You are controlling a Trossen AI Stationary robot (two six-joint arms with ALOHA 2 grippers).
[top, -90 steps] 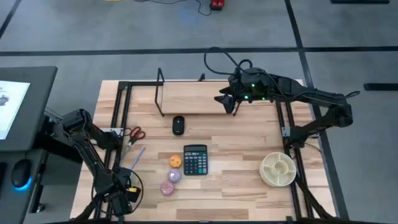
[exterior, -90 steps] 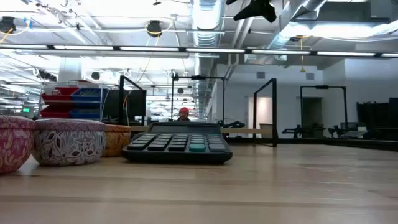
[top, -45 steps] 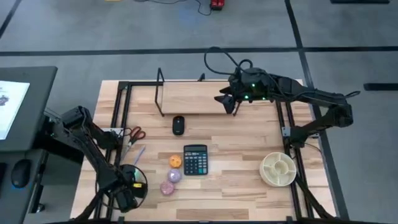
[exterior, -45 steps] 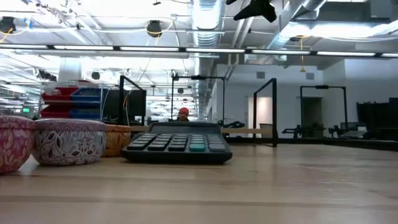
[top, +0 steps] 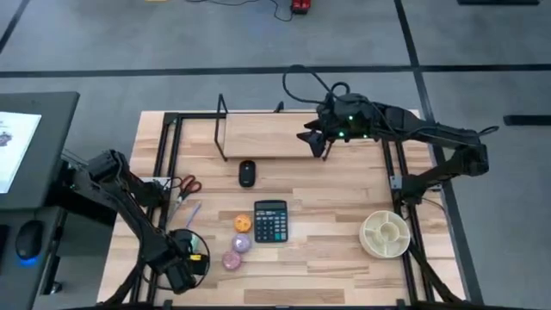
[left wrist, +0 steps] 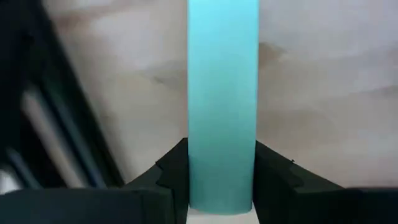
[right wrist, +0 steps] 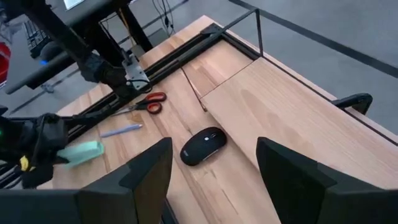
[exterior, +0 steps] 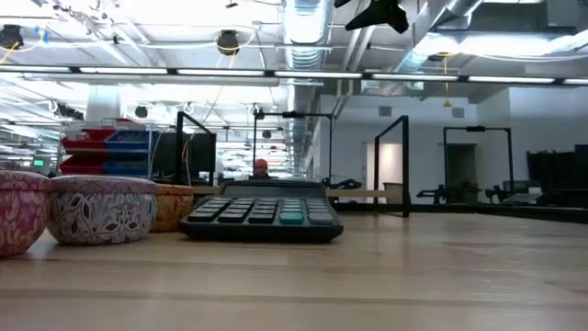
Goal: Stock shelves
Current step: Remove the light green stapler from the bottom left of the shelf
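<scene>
Left end effector [top: 182, 263]: lower left of the high frame, closed on a long teal block, probably a case, pinched near one end.
Right end effector [top: 317, 142]: upper centre, hanging above the shelves' right end, my fingers spread wide, holding nothing.
Shelves [top: 263, 135]: top centre of the tabletop [top: 336, 185], plank bare.
Loose stock: mouse [top: 247, 173], calculator [top: 270, 220], three tins [top: 238, 243], scissors [top: 185, 184], pen [top: 189, 215], divided dish [top: 385, 233].
Risk: the block twists out of my narrow pinch during the long carry.
</scene>
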